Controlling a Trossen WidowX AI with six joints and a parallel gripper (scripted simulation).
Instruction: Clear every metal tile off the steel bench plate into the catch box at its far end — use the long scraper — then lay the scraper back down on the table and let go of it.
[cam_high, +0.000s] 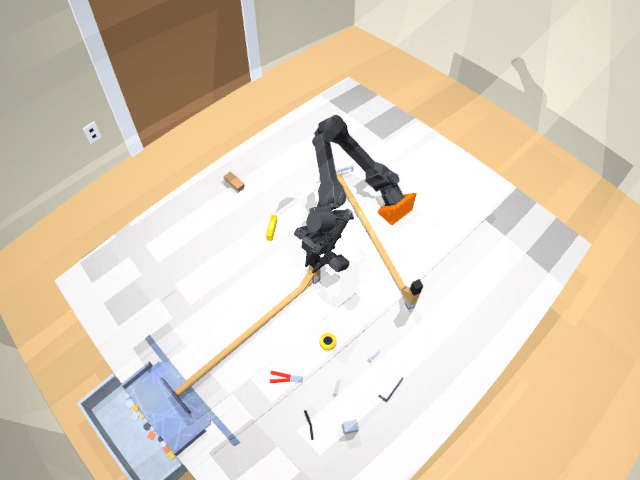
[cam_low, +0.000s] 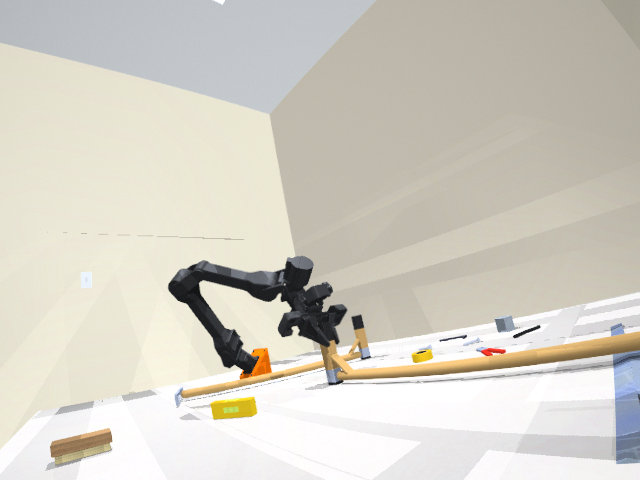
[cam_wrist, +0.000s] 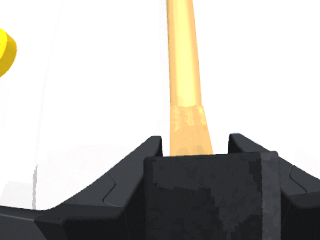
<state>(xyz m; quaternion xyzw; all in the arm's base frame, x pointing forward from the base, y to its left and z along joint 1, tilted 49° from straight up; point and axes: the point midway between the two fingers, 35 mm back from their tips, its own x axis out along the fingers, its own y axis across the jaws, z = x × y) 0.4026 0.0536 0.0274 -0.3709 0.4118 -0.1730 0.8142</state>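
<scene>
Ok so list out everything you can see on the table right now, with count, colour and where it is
Long scraper: 1, tan pole, dark blade over the plate, its upright handle held.
Steel bench plate: 1, bluish, near-left corner in the top view.
Catch box: 1, grey, at the plate's outer end.
Metal tiles: several, grey, orange, yellow, in a row along the plate-box edge.
Second pole: 1, tan, black-capped post, right of the arm.
Level: 1, yellow, left of the arm.
Wooden brush: 1, brown, toward the door.
Tape roll: 1, yellow.
Pliers: 1, red handles.
Grey block: 1.
Small bolts: 2, pale grey.
Black rods: 2, one bent.
Tool: 1, black, shut on the scraper handle.
</scene>
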